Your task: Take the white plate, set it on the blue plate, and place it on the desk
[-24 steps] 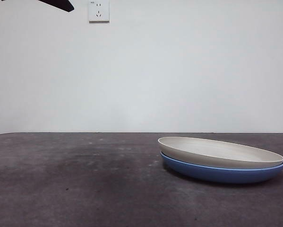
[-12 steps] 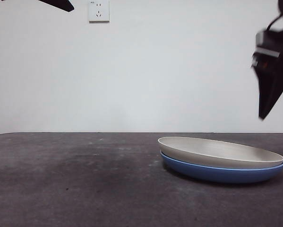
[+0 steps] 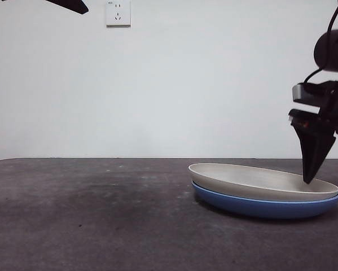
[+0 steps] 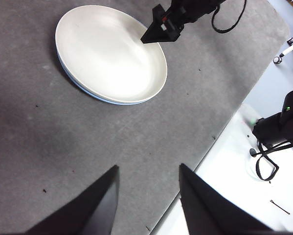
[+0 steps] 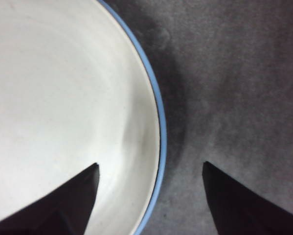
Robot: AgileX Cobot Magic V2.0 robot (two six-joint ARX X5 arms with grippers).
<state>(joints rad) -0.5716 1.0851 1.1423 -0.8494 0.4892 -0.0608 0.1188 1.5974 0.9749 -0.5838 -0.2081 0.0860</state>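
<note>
We see the white plate (image 3: 263,182) sitting on top of the blue plate (image 3: 259,206), both on the desk (image 3: 90,220). The right gripper (image 5: 150,169) is wide apart w/ the plates' rim between its jaws. The left gripper (image 4: 148,171) waits up high, jaws apart, holding nothing

No readable text, label or number shows anywhere.

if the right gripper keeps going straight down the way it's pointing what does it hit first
Most likely the rim of the white plate. The right gripper is open and straddles that rim, one jaw over the plate's inside, one over the desk; the blue plate lies just under it.
</note>
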